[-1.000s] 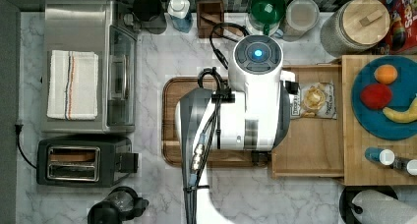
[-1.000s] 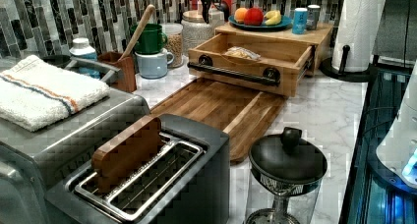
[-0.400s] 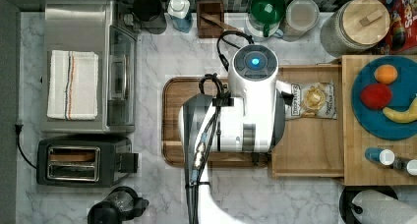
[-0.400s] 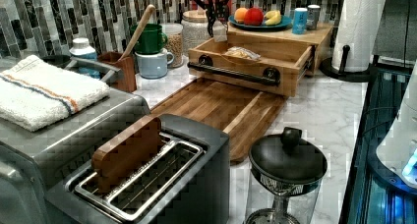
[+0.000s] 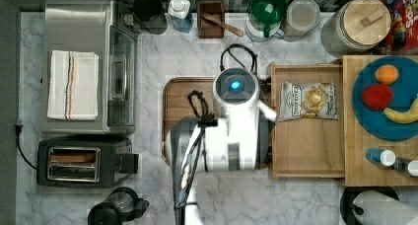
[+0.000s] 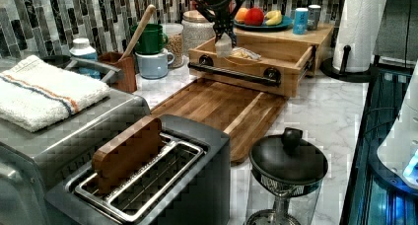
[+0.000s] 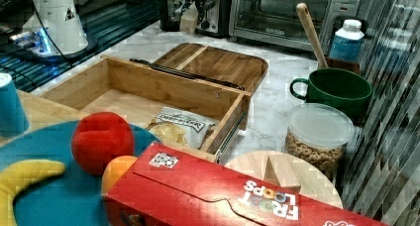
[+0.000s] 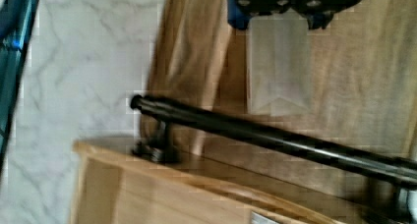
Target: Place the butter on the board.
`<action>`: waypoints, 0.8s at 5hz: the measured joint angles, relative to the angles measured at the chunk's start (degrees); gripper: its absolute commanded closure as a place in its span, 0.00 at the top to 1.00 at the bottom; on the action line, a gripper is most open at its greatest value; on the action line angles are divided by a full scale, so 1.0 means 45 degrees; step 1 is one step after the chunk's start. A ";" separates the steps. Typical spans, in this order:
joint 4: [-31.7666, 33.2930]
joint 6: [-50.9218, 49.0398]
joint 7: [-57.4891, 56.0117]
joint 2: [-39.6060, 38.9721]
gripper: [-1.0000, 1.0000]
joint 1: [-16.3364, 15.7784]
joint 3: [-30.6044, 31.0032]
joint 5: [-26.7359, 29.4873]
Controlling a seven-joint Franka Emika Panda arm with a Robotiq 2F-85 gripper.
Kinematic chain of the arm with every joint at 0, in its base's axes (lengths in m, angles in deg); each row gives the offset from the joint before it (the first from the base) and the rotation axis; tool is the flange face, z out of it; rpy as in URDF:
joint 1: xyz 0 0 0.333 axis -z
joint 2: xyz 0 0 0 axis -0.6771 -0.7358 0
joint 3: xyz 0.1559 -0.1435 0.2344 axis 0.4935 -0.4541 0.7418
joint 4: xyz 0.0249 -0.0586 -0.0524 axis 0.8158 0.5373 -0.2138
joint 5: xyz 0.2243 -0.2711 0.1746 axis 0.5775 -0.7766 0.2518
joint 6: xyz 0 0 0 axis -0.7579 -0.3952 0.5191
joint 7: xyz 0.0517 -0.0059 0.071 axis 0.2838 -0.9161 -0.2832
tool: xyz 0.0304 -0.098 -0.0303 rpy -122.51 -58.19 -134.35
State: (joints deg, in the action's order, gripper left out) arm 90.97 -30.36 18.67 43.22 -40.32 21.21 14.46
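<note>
My gripper [image 6: 223, 33] is shut on the butter [image 6: 223, 45], a pale block that hangs in the air over the black bar handle [image 6: 235, 72] where the drawer meets the board. The wrist view has the butter [image 8: 279, 67] between the fingers, over dark wood beside the handle [image 8: 275, 138]. The board [image 5: 183, 99] is dark-brown wood, flat on the marble counter, and the white arm [image 5: 236, 121] covers most of it in the top view. The left view has the board [image 6: 217, 106] bare. In the right view, the butter [image 7: 188, 22] hangs beyond the board [image 7: 218, 62].
A paler wooden open drawer holding a snack bag [image 5: 308, 100] adjoins the board on the top view's right. A toaster oven [image 5: 88, 67], toaster [image 5: 81, 162] and French press stand around the board. Cups and jars line the back wall; a fruit plate [image 5: 389, 99] sits on a raised stand.
The arm has moved a little toward the top view's bottom and come down into the left view, carrying the butter to the handle end of the board.
</note>
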 measured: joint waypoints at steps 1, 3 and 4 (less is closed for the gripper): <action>0.0895 0.0239 0.0684 0.0583 0.00 -0.0041 0.0619 -0.0009; 0.1567 0.1253 0.4215 0.0516 0.00 -0.0262 0.1758 -0.0011; 0.1666 0.1607 0.4905 0.0287 0.00 -0.0327 0.2271 -0.0085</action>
State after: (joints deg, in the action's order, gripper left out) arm 98.47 -23.13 40.74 44.51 -41.80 31.43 14.07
